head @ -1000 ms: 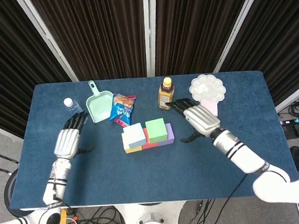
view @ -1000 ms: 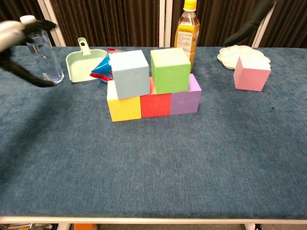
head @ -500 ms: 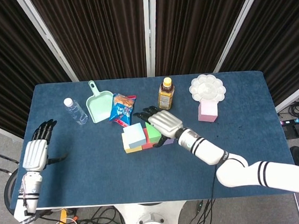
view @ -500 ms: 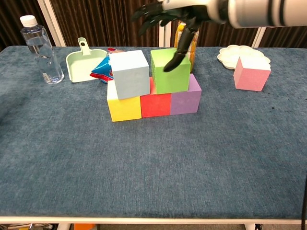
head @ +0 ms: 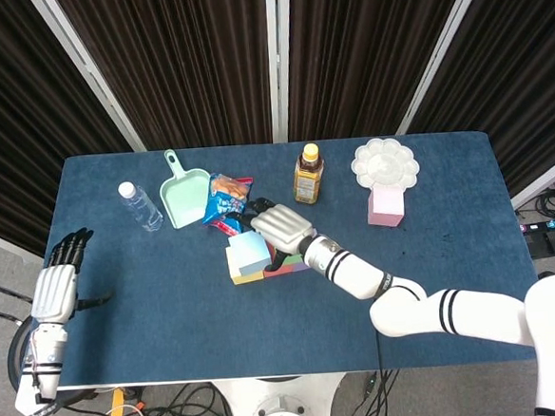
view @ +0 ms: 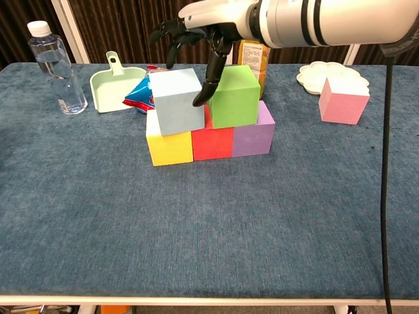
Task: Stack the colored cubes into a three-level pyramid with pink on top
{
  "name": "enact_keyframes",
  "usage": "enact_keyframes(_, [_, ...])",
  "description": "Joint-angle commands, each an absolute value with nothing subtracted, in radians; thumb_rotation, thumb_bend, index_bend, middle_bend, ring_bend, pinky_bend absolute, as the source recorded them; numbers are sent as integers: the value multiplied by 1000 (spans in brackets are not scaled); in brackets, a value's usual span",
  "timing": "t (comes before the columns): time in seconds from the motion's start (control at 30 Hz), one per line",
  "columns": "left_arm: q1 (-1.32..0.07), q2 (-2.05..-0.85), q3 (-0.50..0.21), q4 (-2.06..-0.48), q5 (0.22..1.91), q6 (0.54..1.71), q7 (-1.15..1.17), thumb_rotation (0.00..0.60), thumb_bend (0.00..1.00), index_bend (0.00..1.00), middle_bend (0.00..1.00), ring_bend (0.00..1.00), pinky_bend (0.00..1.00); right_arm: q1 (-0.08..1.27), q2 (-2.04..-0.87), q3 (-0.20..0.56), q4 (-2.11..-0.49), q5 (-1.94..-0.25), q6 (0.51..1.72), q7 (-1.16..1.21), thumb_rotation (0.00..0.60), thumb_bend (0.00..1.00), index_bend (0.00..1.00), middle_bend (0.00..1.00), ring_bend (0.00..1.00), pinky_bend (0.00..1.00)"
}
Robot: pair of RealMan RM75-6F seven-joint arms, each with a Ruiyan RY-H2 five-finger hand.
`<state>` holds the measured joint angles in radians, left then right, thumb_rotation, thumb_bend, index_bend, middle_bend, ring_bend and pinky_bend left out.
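Observation:
Three cubes form the bottom row: yellow [view: 169,148], red [view: 213,142] and purple [view: 253,138]. A light blue cube [view: 177,101] and a green cube [view: 236,95] sit on top of them. My right hand [view: 204,18] hovers over the light blue cube with fingers spread. One finger [view: 211,75] points down at the gap between the two upper cubes, and I cannot tell if it touches. In the head view the right hand [head: 281,228] covers the stack. The pink cube [view: 343,100] stands alone at the right. My left hand [head: 53,290] is open, over the table's left edge.
A juice bottle [view: 253,40] stands right behind the stack. A white palette [view: 315,74] lies behind the pink cube. A water bottle [view: 56,67], a green scoop [view: 115,84] and a snack bag [view: 139,93] sit at the back left.
My right hand has slid left from above the green cube to above the light blue cube. My left hand has drifted further left. The cubes have not moved.

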<state>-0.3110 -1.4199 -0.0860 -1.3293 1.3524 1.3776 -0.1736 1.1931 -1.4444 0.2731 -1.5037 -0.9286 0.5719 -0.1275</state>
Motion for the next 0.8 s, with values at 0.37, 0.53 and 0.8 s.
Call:
enact_keyframes(0.37, [-304,-1435,-92,-1319,1376,1369,-145,600,55,62,24,0,92,1189,-1461,264,-1499,-940,640,-134,600,100,0,458,0,0])
enact_keyframes(0.53, [-300,-1438,-97,-1320,1373,1360,-151,600,55,62,24,0,92,1188,-1466,266,-1491,-935,643,-123,600,122,0,473,0,0])
enact_keyframes(0.8, [-300,-1440,-104,-1324,1371,1338,-170,600,55,62,24,0,92,1187,-1452,263,-1490,-925,634,-116,600,127,0,473,0,0])
